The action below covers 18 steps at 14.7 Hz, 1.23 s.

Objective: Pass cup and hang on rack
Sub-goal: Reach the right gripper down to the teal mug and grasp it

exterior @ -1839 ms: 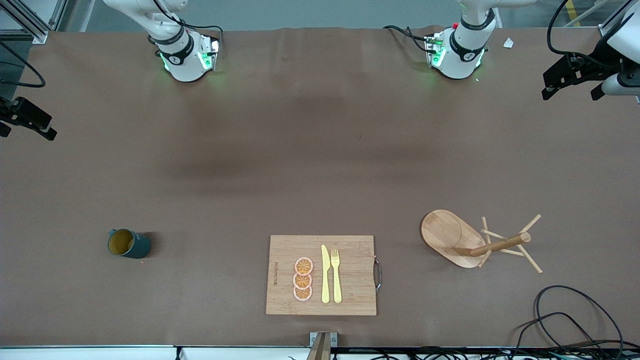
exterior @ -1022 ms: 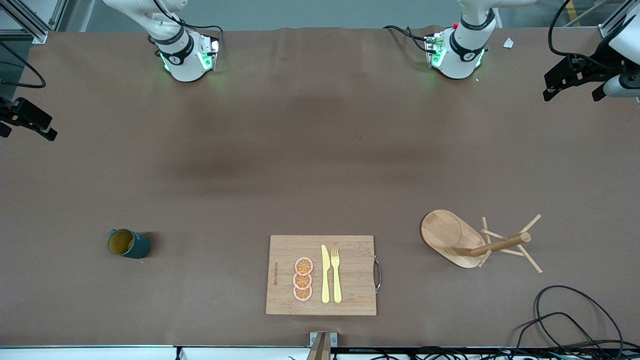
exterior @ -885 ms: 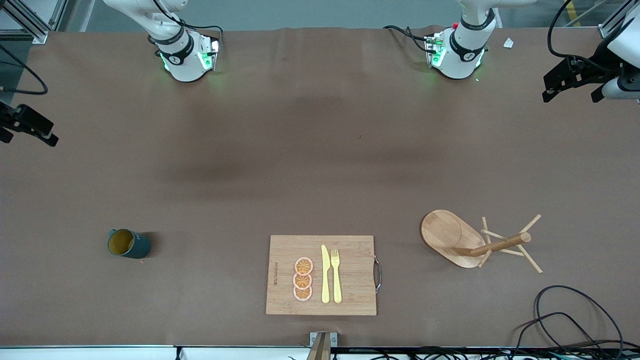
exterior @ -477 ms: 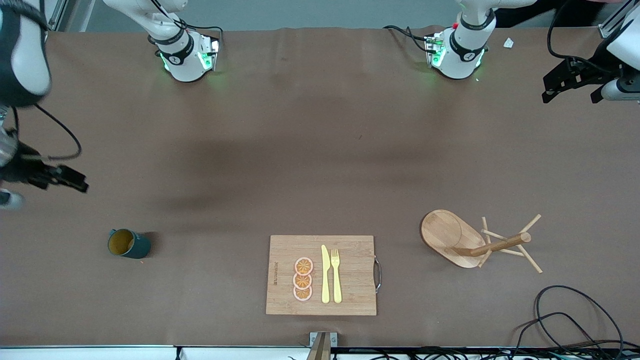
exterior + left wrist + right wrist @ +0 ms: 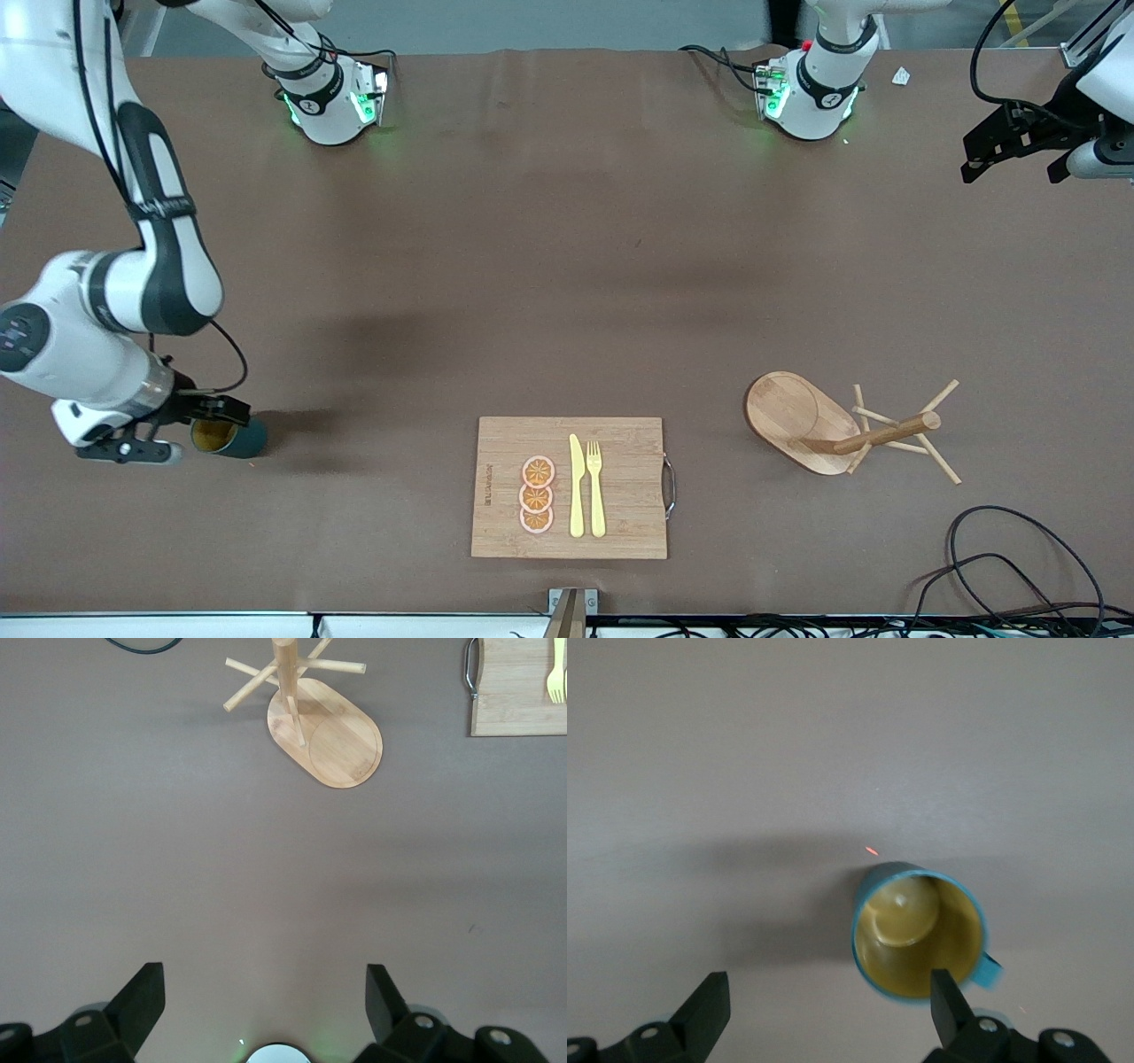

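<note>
Over cup [image 5: 232,437], right gripper [image 5: 168,431] fingers spread; left gripper [image 5: 1014,156] waits

Left claw [image 5: 264,1005] spread wide above bare brown worktop [image 5: 177,868]. Rack [image 5: 306,713] upright on oval base, pegs splayed. Corner of cutting board [image 5: 518,687] at frame edge, metal handle [image 5: 469,669] facing rack, yellow fork [image 5: 556,678] on it.

Only a small dark imprint on cutting board [image 5: 567,486], too tiny to read.
</note>
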{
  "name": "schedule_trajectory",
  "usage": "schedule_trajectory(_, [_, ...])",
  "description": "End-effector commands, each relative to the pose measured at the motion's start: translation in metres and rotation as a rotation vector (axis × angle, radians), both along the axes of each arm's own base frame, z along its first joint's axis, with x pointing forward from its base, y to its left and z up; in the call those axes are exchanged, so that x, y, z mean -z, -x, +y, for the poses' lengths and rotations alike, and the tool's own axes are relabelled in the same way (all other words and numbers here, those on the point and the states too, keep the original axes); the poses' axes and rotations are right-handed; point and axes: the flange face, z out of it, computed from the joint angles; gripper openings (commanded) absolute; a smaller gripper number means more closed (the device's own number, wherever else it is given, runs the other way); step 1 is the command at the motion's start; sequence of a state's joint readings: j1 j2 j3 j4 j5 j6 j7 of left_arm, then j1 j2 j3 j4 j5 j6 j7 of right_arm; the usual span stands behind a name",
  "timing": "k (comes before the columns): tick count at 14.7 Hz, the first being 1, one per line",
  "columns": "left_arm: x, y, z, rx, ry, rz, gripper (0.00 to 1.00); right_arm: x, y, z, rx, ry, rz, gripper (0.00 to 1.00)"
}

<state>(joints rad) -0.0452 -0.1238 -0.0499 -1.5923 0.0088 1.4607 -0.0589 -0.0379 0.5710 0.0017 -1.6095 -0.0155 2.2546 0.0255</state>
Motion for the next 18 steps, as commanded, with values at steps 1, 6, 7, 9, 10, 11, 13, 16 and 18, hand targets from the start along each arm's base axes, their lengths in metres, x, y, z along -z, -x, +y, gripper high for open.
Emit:
schedule_trajectory(1, [-0.002, -0.004, 0.004, 0.005, -0.014, 0.002, 1.0, 0.023, -0.008, -0.003, -0.019, 0.028, 0.021, 1.0])
schedule_trajectory(6, [0.002, -0.007, 0.019, -0.035, -0.014, 0.011, 1.0, 0.045, -0.007, -0.007, -0.111, 0.075, 0.046, 0.57])
schedule_trajectory(7, [0.005, -0.009, 0.019, -0.035, -0.014, 0.016, 1.0, 0.048, -0.006, -0.011, -0.147, 0.085, 0.053, 0.43])
schedule_trajectory(9, [0.005, -0.01, 0.023, -0.036, -0.029, 0.015, 1.0, 0.05, -0.007, -0.024, -0.151, 0.083, 0.053, 0.23])
schedule_trajectory(10, [0.002, -0.01, 0.025, -0.031, -0.038, 0.008, 1.0, 0.048, -0.009, -0.025, -0.149, 0.082, 0.049, 0.16])
schedule_trajectory(11, [0.002, -0.01, 0.028, -0.034, -0.038, 0.008, 1.0, 0.046, -0.01, -0.024, -0.147, 0.08, 0.045, 0.1])
schedule_trajectory(13, [0.004, -0.01, 0.031, -0.051, -0.037, 0.016, 1.0, 0.044, -0.011, -0.024, -0.146, 0.08, 0.041, 0.03])
schedule_trajectory(16, [0.012, -0.015, 0.024, -0.04, -0.038, 0.032, 1.0, 0.026, -0.021, -0.009, -0.155, 0.079, 0.01, 0.0])
schedule_trajectory(18, [0.012, -0.014, 0.018, -0.032, -0.037, 0.031, 1.0, 0.008, -0.026, 0.017, -0.182, 0.073, 0.029, 0.0])
